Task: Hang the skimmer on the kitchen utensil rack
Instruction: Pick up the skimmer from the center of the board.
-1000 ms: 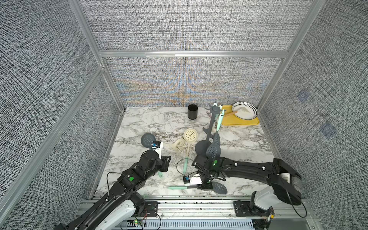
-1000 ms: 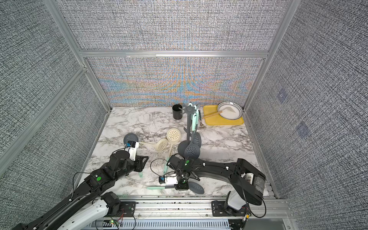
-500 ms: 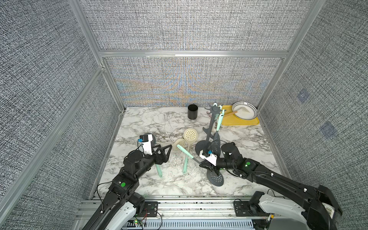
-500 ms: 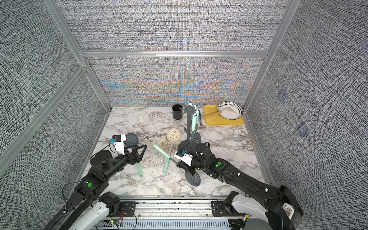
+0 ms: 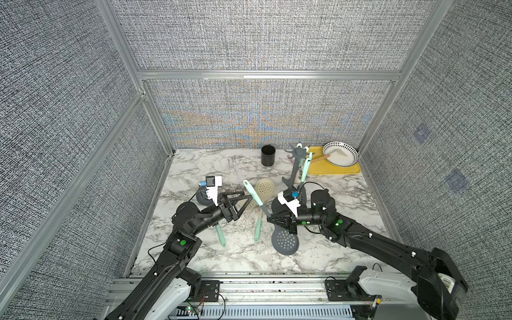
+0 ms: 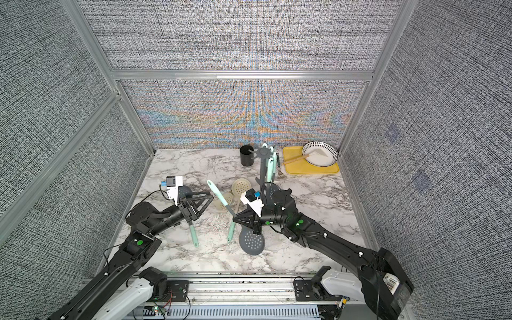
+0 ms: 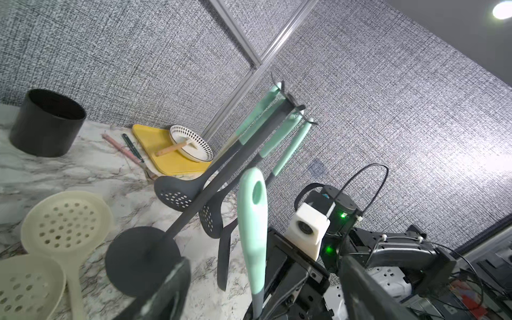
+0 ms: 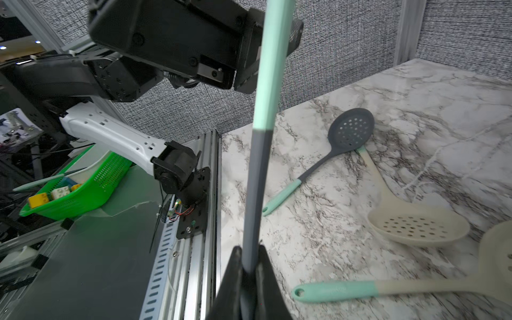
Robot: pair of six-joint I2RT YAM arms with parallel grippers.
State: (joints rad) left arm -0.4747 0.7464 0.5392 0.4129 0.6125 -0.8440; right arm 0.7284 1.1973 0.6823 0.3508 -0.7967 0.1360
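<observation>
My right gripper [image 5: 268, 219] [image 8: 250, 266] is shut on the grey shaft of the skimmer [image 5: 285, 241] [image 6: 251, 242]. It holds the perforated dark head low over the marble, and the mint handle [image 7: 252, 221] slants up toward the left arm. My left gripper [image 5: 246, 203] [image 7: 263, 291] is open. The mint handle stands between its fingers [image 7: 169, 288] without touching either. The kitchen utensil rack [image 5: 293, 169] [image 6: 263, 155] [image 7: 142, 257] stands upright just behind the right wrist. Several mint-handled utensils hang from its crown.
A second grey skimmer [image 8: 350, 130] and two cream skimmers [image 5: 265, 187] [image 8: 415, 227] lie on the marble between the arms. A black cup [image 5: 268, 155] stands at the back. A yellow tray [image 5: 332, 169] with a bowl [image 5: 340, 152] sits in the back right corner.
The right gripper has lifted the skimmer from the front of the table and swung its handle up and left. The left gripper has risen from the table, opened and come around the handle.
</observation>
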